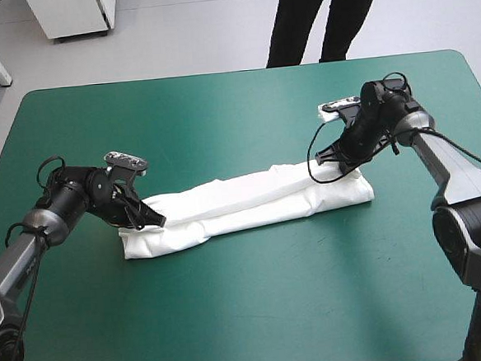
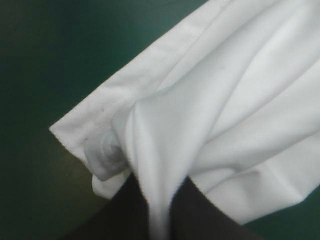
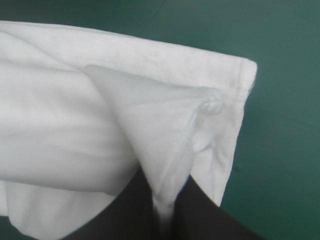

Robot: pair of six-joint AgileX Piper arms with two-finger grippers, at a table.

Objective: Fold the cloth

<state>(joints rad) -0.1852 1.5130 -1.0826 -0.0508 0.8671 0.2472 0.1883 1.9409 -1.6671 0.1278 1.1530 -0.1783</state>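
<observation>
Two hands pinch the T-shirt point(image 1: 242, 201), a long folded band across mid-table point(image 1: 233, 313). The left hand point(image 1: 150, 221) is all but closed on the end toward the left edge, the right hand point(image 1: 344, 167) likewise on the end toward the far right corner. The next fold probably carries one end along that axis to the other.

The teal-green cover point(image 1: 258, 311) stretches smooth over the table point(image 1: 217, 77), far corners rounded. Same plain teal-green shows in both wrist views.

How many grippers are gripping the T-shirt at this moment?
2. The left gripper pinches the T-shirt at its left end; the right gripper pinches its right end.
</observation>
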